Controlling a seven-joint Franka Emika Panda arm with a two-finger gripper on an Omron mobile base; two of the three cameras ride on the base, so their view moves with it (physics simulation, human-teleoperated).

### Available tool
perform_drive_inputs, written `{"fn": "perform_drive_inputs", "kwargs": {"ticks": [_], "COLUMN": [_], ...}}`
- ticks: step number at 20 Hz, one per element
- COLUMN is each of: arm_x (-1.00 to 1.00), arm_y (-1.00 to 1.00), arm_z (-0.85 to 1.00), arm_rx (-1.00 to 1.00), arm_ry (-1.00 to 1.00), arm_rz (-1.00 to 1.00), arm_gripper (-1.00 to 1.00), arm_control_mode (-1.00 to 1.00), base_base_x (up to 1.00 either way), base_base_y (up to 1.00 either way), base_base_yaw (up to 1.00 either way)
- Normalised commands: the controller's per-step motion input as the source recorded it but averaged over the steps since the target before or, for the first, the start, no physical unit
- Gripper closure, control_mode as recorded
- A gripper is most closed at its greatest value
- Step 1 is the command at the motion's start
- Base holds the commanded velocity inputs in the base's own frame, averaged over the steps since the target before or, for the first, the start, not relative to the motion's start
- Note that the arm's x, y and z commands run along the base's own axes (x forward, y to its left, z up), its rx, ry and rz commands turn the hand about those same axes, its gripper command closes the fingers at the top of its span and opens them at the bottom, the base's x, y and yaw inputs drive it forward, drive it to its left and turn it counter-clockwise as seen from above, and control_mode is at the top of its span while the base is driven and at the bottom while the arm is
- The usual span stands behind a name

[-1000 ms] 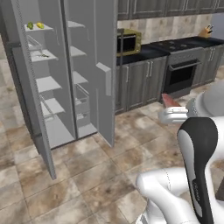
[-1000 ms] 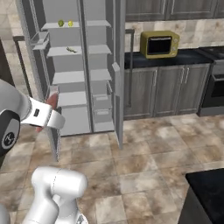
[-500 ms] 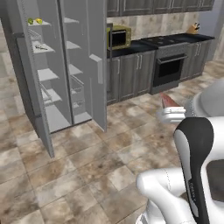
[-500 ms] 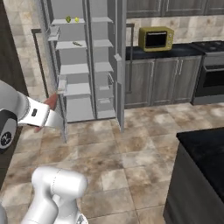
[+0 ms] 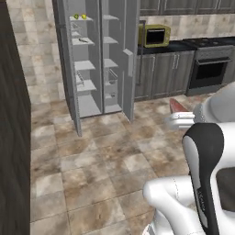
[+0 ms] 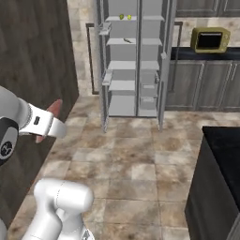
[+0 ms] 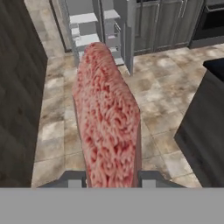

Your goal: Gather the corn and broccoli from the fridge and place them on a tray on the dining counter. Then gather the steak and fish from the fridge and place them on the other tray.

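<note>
The flat pinkish-red raw steak (image 7: 108,118) stands edge-up, clamped between the jaws of the gripper (image 7: 110,178) — over the tiled floor (image 7: 157,109), the open grey fridge (image 7: 98,26) beyond.

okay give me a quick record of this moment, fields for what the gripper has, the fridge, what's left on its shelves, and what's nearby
gripper: shut on the steak, slab sticking out ahead of it
fridge: both doors open, across the tiled floor
top shelf: two small yellow-green items, too small to identify
nearby: yellow microwave on the cabinet run, oven to its right
dining counter: dark slab edge at right
</note>
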Motion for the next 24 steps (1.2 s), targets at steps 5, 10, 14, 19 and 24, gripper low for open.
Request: {"fn": "perform_drive_inputs", "kwargs": {"ticks": [5,10,14,19,24], "arm_x": [0.00,0.00,0.00,0.00,0.00], "arm_y": [0.00,0.00,0.00,0.00,0.00], "arm_z": [0.00,0.00,0.00,0.00,0.00], "arm_rx": [0.00,0.00,0.00,0.00,0.00], "arm_ry": [0.00,0.00,0.00,0.00,0.00], "arm_rz": [0.00,0.00,0.00,0.00,0.00], "arm_gripper": [1.00,1.00,1.00,1.00,1.00], "arm_control_mode": [1.00,1.00,1.00,1.00,1.00], "base_base_x": [-1.00,-1.00,-1.00,-1.00,-0.71], "base_base_y": [-0.73,-0.66,-0.69,-0.90,-1.00], "base_base_yaw": [0.20,0.09,0.12,0.13,0.09]}}
